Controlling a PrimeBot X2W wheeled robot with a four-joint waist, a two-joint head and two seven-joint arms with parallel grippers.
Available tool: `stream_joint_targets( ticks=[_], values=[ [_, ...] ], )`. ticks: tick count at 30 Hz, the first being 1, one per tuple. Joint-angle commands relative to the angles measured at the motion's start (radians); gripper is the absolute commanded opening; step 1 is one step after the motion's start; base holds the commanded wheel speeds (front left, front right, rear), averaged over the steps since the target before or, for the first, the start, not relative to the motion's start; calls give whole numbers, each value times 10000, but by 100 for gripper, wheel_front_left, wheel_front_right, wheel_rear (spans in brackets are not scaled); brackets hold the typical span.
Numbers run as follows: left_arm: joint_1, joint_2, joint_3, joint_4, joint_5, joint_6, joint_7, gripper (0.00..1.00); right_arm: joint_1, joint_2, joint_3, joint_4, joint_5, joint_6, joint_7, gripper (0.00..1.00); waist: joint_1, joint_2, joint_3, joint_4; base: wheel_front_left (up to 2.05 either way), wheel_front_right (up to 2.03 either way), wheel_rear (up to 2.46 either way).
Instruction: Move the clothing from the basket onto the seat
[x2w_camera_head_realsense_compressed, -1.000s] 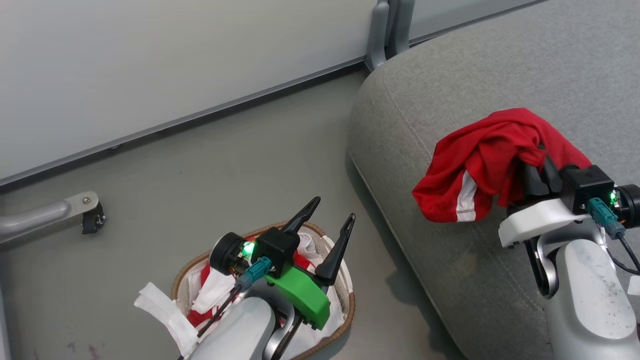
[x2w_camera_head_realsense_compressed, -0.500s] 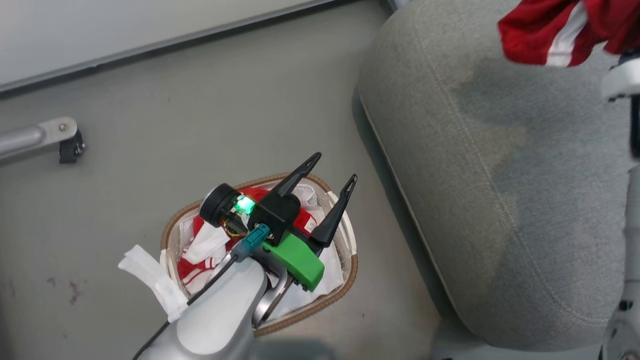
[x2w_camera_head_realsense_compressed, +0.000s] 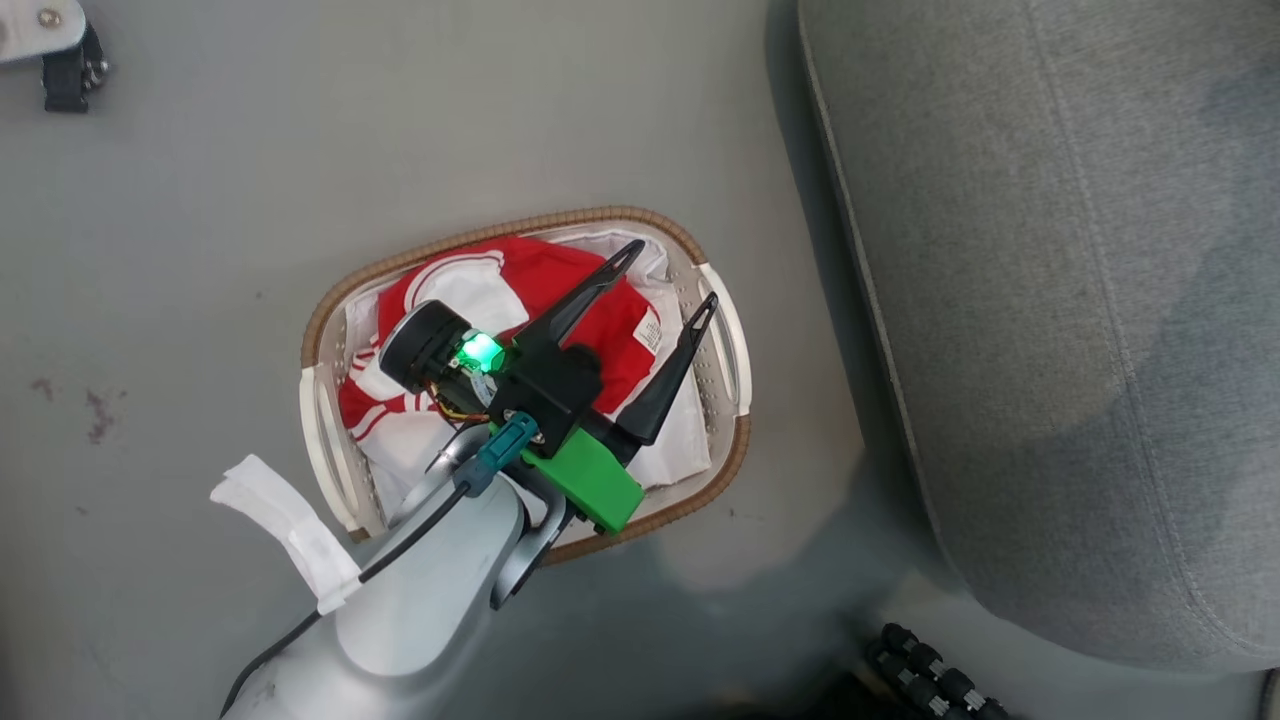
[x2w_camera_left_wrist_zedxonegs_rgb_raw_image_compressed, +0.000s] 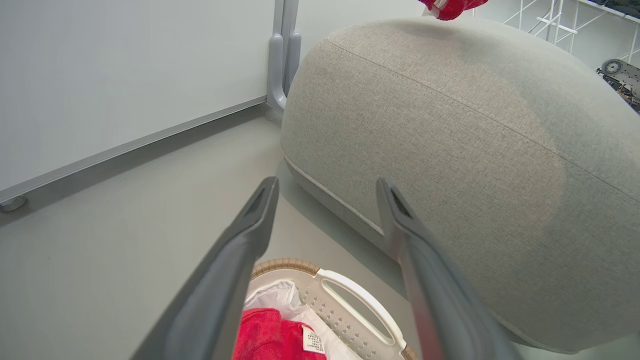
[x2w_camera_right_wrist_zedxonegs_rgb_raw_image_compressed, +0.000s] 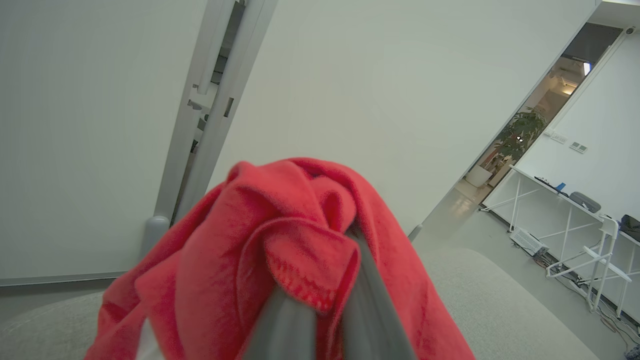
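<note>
The cream basket (x2w_camera_head_realsense_compressed: 520, 228) with its brown rim stands on the floor, holding a red garment with white trim (x2w_camera_head_realsense_compressed: 560, 290) on the white liner. My left gripper (x2w_camera_head_realsense_compressed: 673, 272) hovers open just above it, fingers pointing toward the grey seat (x2w_camera_head_realsense_compressed: 1050, 300) on the right. In the left wrist view, that gripper (x2w_camera_left_wrist_zedxonegs_rgb_raw_image_compressed: 326, 182) frames the seat (x2w_camera_left_wrist_zedxonegs_rgb_raw_image_compressed: 450, 125), with the basket handle (x2w_camera_left_wrist_zedxonegs_rgb_raw_image_compressed: 360, 305) and red fabric (x2w_camera_left_wrist_zedxonegs_rgb_raw_image_compressed: 265, 335) below. My right gripper (x2w_camera_right_wrist_zedxonegs_rgb_raw_image_compressed: 332, 280) is shut on a second red garment (x2w_camera_right_wrist_zedxonegs_rgb_raw_image_compressed: 240, 240), raised over the seat cushion (x2w_camera_right_wrist_zedxonegs_rgb_raw_image_compressed: 500, 300). A bit of that garment (x2w_camera_left_wrist_zedxonegs_rgb_raw_image_compressed: 450, 6) shows above the seat.
A metal leg with a black caster (x2w_camera_head_realsense_compressed: 60, 50) is at the top left on the floor. A black ribbed part (x2w_camera_head_realsense_compressed: 930, 670) lies by the seat's near corner. A wall panel and grey post (x2w_camera_left_wrist_zedxonegs_rgb_raw_image_compressed: 282, 60) stand behind the seat. White tables (x2w_camera_right_wrist_zedxonegs_rgb_raw_image_compressed: 575, 220) are far right.
The head camera has tilted down, so the basket now sits mid-picture and the right gripper with its red garment has left that view. The left gripper stays open over the basket.
</note>
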Motion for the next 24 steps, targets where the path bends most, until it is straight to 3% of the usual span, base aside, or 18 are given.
stream_joint_targets(
  ticks=[1,11,12,13,15,16,24],
  values=[
    [-238,109,69,-47,136,35,-9,100,43,-23,-139,131,11,-14,-51,0,-2,-1,976,439,0,0,0],
    [-166,161,255,-12,189,27,-9,100,1179,646,-558,692,-94,-14,-53,0,-2,-1,1104,445,0,0,0],
    [-149,151,280,6,200,28,-9,100,1249,725,-532,584,-88,-14,-51,22,-2,-1,1093,422,0,0,0],
    [-136,149,296,21,210,28,-9,100,1329,805,-485,500,-68,-14,-53,33,-2,-1,1079,407,0,0,0],
    [-98,150,331,79,221,25,-9,100,1562,981,-350,356,-11,-14,-53,86,-2,-1,1009,388,0,0,0],
    [-67,150,356,101,214,24,-9,100,1717,1102,-274,254,11,-14,-51,100,-2,-1,951,375,0,0,0],
    [340,26,764,69,-32,8,-9,100,2908,1474,22,-428,458,-14,-51,100,-2,-1,273,414,0,0,0]
  ],
)
